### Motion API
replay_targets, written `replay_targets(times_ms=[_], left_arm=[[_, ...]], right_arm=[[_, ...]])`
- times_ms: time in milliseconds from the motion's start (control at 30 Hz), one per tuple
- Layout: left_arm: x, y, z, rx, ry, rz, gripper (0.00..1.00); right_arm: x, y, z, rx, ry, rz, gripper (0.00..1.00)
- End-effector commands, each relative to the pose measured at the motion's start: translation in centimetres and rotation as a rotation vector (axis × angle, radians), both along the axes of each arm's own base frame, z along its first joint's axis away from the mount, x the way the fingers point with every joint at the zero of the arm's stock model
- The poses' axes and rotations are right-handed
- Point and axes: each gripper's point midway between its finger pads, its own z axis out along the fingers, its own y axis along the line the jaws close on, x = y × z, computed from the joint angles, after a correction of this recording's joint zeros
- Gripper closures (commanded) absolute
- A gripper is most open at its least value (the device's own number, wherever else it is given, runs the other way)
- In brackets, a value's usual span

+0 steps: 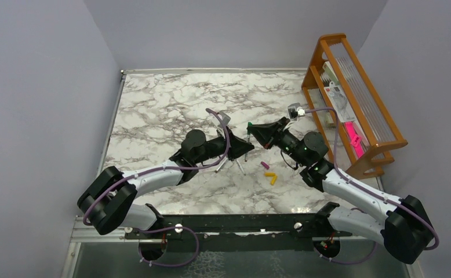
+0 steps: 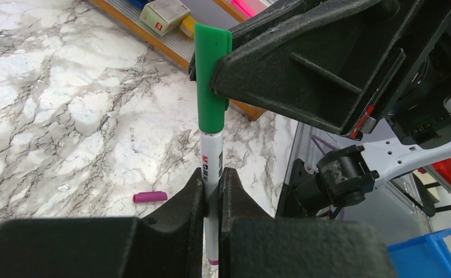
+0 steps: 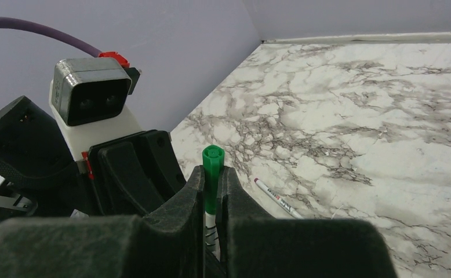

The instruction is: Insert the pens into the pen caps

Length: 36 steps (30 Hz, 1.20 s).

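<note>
My left gripper is shut on a silvery-white pen and holds it upright above the table. A green cap sits on the pen's upper end. My right gripper is shut on that green cap, with the pen's barrel showing below it. In the top view both grippers meet at the table's middle. Two more pens lie under the left gripper. A magenta cap and two yellow-orange caps lie to the right. The fourth pen is hidden.
An orange wooden rack with boxes and a pink item stands at the table's right edge. A pen lies on the marble beside the grippers. The magenta cap lies below the left gripper. A blue bin sits off the table.
</note>
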Motion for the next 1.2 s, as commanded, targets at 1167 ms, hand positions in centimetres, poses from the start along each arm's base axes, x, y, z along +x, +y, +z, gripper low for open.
replay_targets(times_ms=[1167], left_arm=[[4.2,1.1,7.6,-0.012,-0.307,0.157,1.00]], right_arm=[[-4.0,0.5,-6.8,-0.083,0.153,0.144,0.98]])
